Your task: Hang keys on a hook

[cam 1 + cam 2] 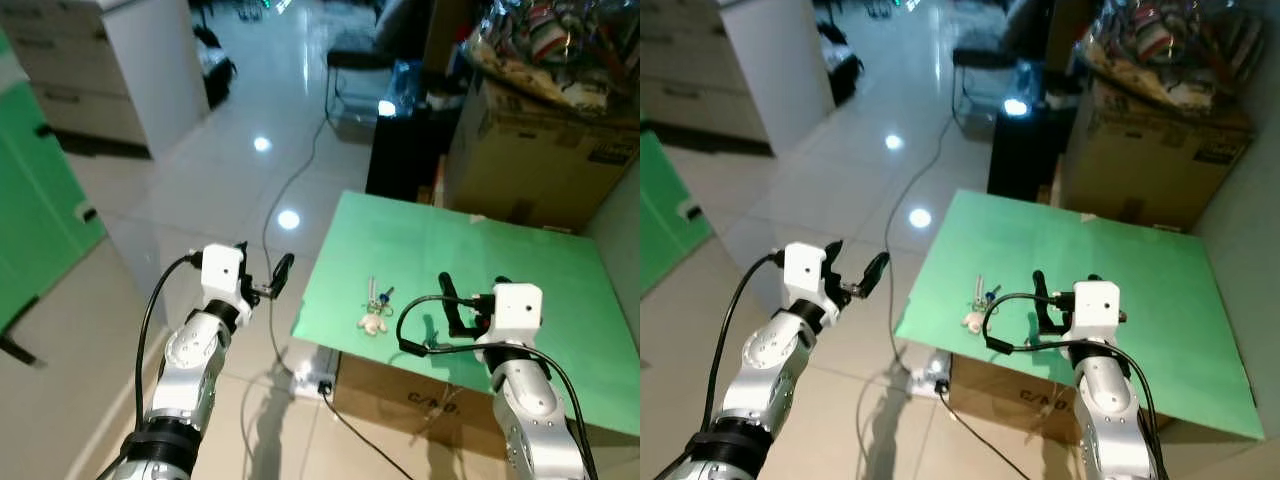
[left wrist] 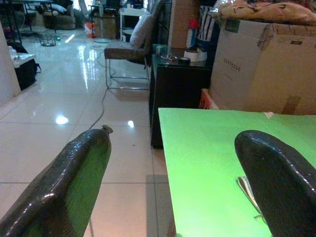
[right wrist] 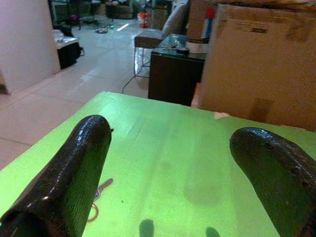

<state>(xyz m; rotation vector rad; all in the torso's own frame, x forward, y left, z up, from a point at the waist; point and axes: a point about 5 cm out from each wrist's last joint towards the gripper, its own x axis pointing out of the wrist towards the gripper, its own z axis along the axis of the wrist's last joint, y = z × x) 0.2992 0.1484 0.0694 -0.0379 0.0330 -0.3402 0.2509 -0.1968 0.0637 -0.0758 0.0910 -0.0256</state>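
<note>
Keys (image 1: 376, 308) are seen lying on green table (image 1: 520, 290), at 9 o'clock of right tool (image 1: 472, 293), held agape; left tool (image 1: 263, 268) also spread wide, off table's edge.

Faint print stands on the big cardboard box (image 2: 256, 64) beside the green table, too blurred to read; letters on the box (image 1: 420, 400) under the table are roughly legible.

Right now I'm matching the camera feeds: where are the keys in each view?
Left eye view: keys near the green table's front-left corner.
Right eye view: keys, same corner.
Left wrist view: keys peeking past one finger.
Right wrist view: keys beside one finger.
Shared landmark: cardboard box behind the table.
</note>
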